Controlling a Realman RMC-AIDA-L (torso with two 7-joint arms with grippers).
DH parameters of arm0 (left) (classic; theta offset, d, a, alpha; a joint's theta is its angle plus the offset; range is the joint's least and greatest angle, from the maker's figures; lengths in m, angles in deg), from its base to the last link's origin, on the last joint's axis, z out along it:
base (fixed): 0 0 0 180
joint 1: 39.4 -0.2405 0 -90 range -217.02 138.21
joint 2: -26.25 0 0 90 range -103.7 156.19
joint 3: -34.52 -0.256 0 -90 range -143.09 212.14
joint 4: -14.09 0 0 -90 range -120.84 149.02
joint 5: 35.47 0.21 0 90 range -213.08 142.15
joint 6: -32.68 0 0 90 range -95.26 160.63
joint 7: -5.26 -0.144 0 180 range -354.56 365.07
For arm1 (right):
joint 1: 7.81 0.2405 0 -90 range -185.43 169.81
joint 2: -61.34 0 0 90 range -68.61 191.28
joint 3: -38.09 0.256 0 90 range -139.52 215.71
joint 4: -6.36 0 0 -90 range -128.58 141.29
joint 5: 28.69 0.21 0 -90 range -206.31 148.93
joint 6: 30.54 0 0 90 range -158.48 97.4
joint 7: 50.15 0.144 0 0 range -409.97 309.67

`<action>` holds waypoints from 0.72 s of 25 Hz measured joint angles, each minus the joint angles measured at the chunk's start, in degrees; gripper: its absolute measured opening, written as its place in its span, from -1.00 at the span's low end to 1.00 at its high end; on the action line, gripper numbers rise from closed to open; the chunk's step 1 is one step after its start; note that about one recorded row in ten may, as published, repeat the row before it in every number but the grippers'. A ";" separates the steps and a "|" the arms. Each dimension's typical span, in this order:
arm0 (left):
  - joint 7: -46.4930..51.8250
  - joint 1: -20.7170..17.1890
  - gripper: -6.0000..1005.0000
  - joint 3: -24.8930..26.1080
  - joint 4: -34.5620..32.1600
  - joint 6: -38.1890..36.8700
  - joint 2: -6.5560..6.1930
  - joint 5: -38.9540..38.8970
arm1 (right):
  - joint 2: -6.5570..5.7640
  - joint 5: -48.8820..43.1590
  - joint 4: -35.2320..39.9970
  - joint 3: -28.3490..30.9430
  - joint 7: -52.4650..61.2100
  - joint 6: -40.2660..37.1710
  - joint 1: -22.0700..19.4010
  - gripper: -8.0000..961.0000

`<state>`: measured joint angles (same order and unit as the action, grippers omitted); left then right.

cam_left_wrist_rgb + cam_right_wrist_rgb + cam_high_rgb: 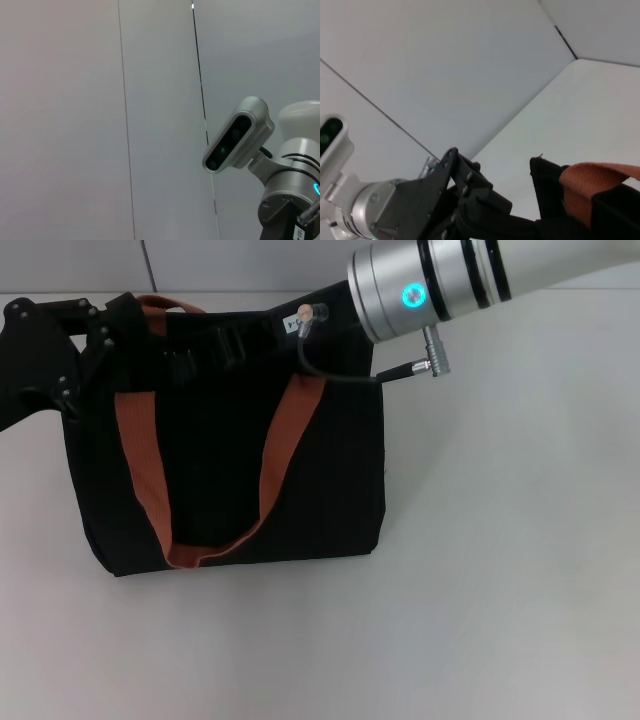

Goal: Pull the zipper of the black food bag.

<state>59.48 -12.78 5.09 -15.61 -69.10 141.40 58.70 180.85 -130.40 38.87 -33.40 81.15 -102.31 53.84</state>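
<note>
Black food bag [230, 480] on table, both hands at its top, grips unclear

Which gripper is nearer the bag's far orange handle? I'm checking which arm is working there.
Left. The left gripper is at the top left corner of the black food bag, beside the far orange handle. The right gripper is over the bag's top, farther right.

You have the large boxy black fabric food bag [230, 480] lying on its side toward the table's left half, top edge facing the far edge. Two rust-orange webbing handle straps [270, 475] loop across its upper face. Zipper slider: you cannot make it out.
</note>
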 joint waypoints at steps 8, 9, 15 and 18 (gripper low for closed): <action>0.00 -0.04 -0.88 -0.01 0.00 -0.07 0.00 -0.16 | 0.12 -0.08 1.08 -2.09 0.02 1.47 -0.04 -0.88; 0.00 -0.26 -0.88 -0.01 0.00 -0.10 -0.01 -0.29 | 0.12 -0.52 2.70 -2.12 0.32 1.51 -0.93 -0.91; 0.00 -0.85 -0.87 0.07 0.00 -0.12 -0.15 -0.94 | 0.12 -3.56 8.58 -2.16 3.94 2.09 -3.96 -0.99; 0.00 -1.42 -0.87 0.08 0.00 -0.12 -0.33 -1.43 | 0.13 -4.79 10.14 -2.16 5.45 2.13 -4.80 -0.99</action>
<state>59.48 -14.20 5.17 -15.61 -69.22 141.07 57.27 180.99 -135.19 49.01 -35.57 86.60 -100.18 49.03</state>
